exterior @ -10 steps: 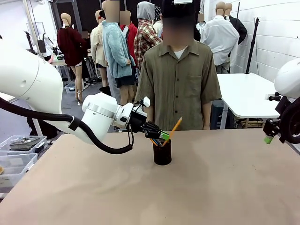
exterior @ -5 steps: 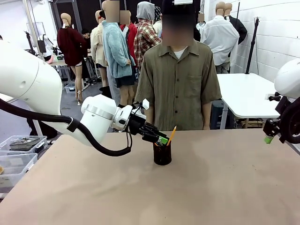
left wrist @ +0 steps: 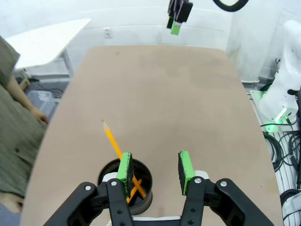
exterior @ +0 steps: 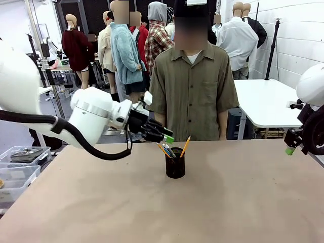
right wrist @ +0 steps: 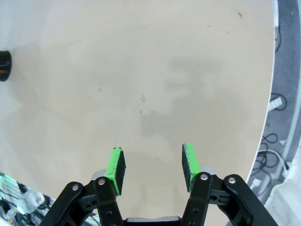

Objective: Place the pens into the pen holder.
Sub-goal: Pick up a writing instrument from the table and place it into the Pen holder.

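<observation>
Pens (exterior: pixel 172 150) stand together in the pen holder (exterior: pixel 175 163), a black mesh cup on the table (exterior: pixel 152 202) near its far edge, in front of the person (exterior: pixel 193 86). The left gripper (exterior: pixel 167 136) hangs just up and left of the cup, its fingers spread and empty; in its wrist view the yellow pencil (left wrist: pixel 113 140) leans out of the cup (left wrist: pixel 141 181). The right gripper (right wrist: pixel 152 164), fingers also apart and empty, hovers over bare table far to the right.

Left arm comes in from the left and reaches toward the middle, wrist roughly level, left gripper (exterior: pixel 168 137) with its green pads (left wrist: pixel 125 167) spread and nothing between them. Right gripper (right wrist: pixel 152 165) hangs at the right edge, fingers apart too, looks empty.
</observation>
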You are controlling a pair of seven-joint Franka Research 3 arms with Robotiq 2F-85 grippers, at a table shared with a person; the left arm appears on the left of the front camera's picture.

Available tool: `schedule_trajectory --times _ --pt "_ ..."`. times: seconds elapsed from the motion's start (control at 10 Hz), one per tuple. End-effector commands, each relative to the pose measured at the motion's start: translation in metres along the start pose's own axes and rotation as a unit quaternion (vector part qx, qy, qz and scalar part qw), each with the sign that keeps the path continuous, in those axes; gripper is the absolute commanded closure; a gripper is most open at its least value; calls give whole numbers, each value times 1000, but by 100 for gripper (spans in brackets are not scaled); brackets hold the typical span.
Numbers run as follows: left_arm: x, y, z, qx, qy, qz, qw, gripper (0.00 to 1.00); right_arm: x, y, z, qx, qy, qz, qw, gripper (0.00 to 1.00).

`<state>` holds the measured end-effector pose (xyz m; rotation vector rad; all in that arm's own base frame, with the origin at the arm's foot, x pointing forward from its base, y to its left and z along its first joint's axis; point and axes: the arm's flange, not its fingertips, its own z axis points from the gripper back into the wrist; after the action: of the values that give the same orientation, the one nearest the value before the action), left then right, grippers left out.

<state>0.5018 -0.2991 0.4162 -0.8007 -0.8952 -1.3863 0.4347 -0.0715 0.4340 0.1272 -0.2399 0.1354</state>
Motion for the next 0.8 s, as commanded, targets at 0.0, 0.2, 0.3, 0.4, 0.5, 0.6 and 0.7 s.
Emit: schedule_trajectory --times 0.0,0.2,0.3,0.4,0.5,0.6,0.7 --pt "6 -19 38 44 -3 -14 999 48 0 2 -2 -20 2 -6 1000 38" --pt "9 -24 86 67 39 42 996 48 0 2 -2 -20 2 -6 1000 38" --pt "9 -27 112 67 60 79 993 48 0 2 -2 -20 2 -6 1000 38" --pt "4 -31 141 74 79 119 987 48 0 2 -2 -20 2 -6 1000 38" --pt "-3 -38 163 68 98 142 983 48 0 2 -2 -20 2 -6 1000 38" --pt "-11 -45 185 57 95 159 981 48 0 2 -2 -20 2 -6 1000 38" --pt "-21 -53 203 52 94 175 979 48 0 2 -2 -20 2 -6 1000 38"
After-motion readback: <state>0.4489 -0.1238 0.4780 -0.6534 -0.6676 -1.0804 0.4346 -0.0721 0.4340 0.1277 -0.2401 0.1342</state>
